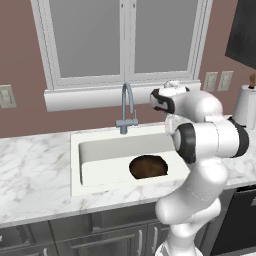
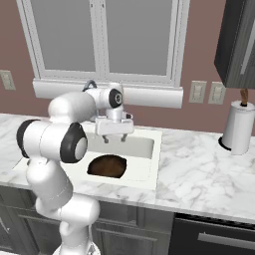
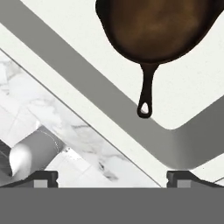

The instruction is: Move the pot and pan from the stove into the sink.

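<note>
Rusty brown inside and black outside, the pan [image 3: 159, 28] lies flat on the sink [image 1: 92, 162] floor, toward the right end of the basin, its long handle free; it looks already delivered. Above it hangs the pincer [image 2: 114, 138], released and spread wide, grasping nothing. I judge the pot is the remaining job. A silver faucet [image 1: 127, 107] rises at the far rim. White marble bench [image 2: 199, 172] runs left and right; behind stand a window [image 1: 125, 40] and, far right, a paper-towel roll [image 2: 238, 127].

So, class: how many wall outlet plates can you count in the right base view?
3: one outlet plate left of the window, two right of it, above the counter. The arm may hide others.
</note>
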Controlling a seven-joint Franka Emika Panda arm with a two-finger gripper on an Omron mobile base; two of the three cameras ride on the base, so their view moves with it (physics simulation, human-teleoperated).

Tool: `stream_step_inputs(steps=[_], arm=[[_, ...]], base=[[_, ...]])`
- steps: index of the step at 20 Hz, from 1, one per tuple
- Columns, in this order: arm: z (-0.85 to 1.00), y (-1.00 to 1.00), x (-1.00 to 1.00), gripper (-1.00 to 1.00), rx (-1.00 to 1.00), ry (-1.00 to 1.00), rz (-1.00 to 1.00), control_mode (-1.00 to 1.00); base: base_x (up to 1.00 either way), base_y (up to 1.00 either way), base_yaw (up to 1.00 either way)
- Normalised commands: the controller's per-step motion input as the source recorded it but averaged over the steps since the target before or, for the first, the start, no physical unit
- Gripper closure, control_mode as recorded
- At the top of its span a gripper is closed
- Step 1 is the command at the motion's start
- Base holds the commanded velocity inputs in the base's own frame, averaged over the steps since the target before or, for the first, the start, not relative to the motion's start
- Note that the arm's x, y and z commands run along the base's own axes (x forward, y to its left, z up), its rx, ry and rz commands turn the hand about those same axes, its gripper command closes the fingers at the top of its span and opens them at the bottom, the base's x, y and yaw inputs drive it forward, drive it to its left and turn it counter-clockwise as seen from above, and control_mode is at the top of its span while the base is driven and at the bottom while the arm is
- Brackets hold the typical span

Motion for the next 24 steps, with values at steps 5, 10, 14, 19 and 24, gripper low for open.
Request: stream_step_inputs(steps=[5, 10, 14, 19, 24], arm=[[0.67, -0.03, -0.48, -1.00, 0.01, 0.00, 0.05, -1.00], [0.65, -0.01, -0.55, -1.00, 0.00, -0.01, 0.06, -1.00], [0.64, 0.00, -0.32, -1.00, 0.00, 0.00, 0.05, -1.00], [0.64, 0.01, -0.36, -1.00, 0.00, -0.04, 0.06, -1.00], [0.66, 0.00, -0.43, -1.00, 0.00, -0.09, 0.06, -1.00]], base=[[0.00, 0.00, 0.00], [0.00, 0.00, 0.00], [0.00, 0.00, 0.00], [0.00, 0.00, 0.00], [0.00, 0.00, 0.00]])
